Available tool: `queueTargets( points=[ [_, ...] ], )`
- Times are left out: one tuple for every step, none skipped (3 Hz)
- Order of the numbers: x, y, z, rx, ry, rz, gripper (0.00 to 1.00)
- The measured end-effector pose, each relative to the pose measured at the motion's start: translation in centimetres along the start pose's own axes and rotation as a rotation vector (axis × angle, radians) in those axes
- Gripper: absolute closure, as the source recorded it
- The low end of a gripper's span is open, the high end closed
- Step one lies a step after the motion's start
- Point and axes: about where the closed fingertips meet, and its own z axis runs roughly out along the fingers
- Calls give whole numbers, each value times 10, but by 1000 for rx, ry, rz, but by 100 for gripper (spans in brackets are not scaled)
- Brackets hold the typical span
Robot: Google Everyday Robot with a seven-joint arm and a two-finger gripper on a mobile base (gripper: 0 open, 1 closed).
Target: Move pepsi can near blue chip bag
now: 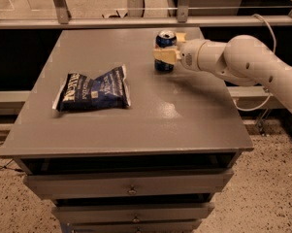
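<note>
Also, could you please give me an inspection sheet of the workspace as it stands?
Surface: grey table, with drawers below.
Job's things: pepsi can upright, far right of centre; blue chip bag lying flat at the left, well apart from it.
Clutter: nothing seen.
Grippers: gripper reaching in from the right, opening around the can.
Cables: white cable looping behind the arm.
Surroundings: metal rail behind, speckled floor.

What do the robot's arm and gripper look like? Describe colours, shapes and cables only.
The arm is glossy white, built of rounded tubular segments with small dark dots; a pale cable loops behind it. The gripper, at the blue aluminium pepsi can, has flat pale-yellow fingers.
</note>
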Motion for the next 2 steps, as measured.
queueTargets(
  points=[
    [0, 0, 0, 0, 0, 0, 36],
    [0, 0, 0, 0, 0, 0, 13]
  ],
)
